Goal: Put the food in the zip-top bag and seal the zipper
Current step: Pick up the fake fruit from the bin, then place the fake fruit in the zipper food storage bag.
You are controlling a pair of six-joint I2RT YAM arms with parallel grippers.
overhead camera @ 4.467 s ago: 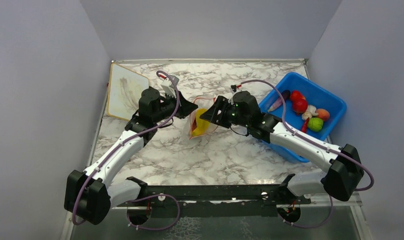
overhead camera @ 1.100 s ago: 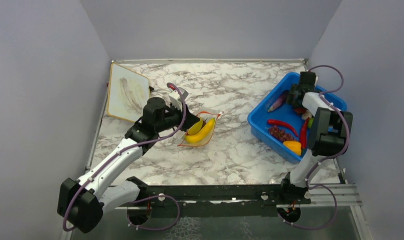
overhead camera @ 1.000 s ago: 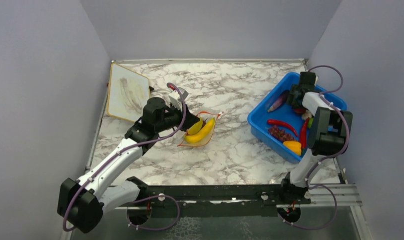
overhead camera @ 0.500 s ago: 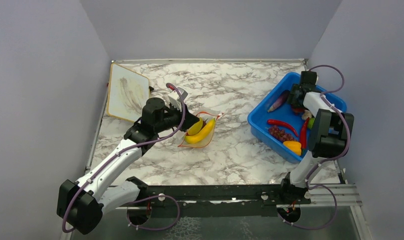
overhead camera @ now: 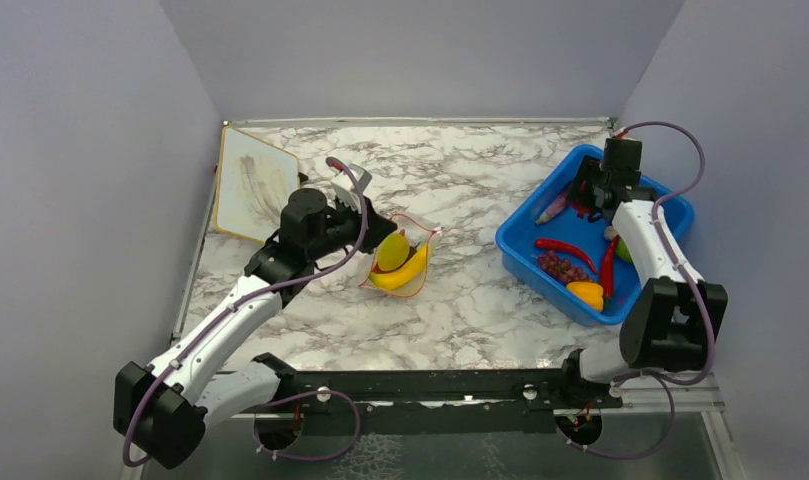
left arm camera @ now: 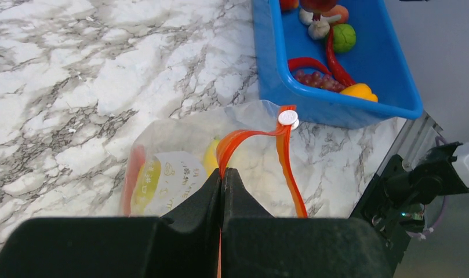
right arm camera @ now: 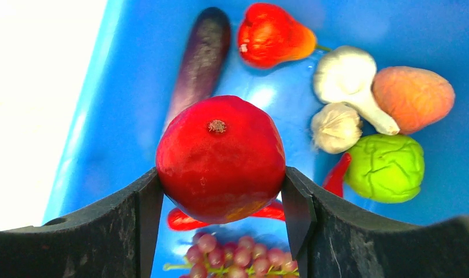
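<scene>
Grey-walled booth, marble desk (overhead camera: 460,310). L hand (left arm camera: 222,179) was pinched fully together on the zipper (left arm camera: 246,138), w/ the orange-red strip coming out right between the fingertips. White slider (left arm camera: 288,118) sat at the strip's far end from the hand. Zip-top bag (overhead camera: 408,268) hung from L hand, mouth partly open. Banana (overhead camera: 408,277) + a yellow-green fruit (overhead camera: 393,249) were inside. White board (overhead camera: 250,185) sat behind L hand, near the desk's far-left corner.

R hand (right arm camera: 220,179) was over the blue bin (overhead camera: 530,262), well apart from the bag. It was clamped on the red round fruit (right arm camera: 220,156), one finger touching each side. Fruit looked raised off the bin floor, cdn't confirm.

Rest of the food was in the bin around R hand:
- Past the fingertips: eggplant (right arm camera: 200,58) and a smaller red fruit (right arm camera: 272,35).
- To the right of the fingers: white garlic-like pcs (right arm camera: 345,78), orange piece (right arm camera: 413,91), green piece (right arm camera: 385,167).
- Under the held fruit, toward the wrist: grapes (right arm camera: 235,255) + chili (right arm camera: 336,174).
- Near end of the bin, back along the R arm: yellow-orange piece (overhead camera: 586,292).
</scene>
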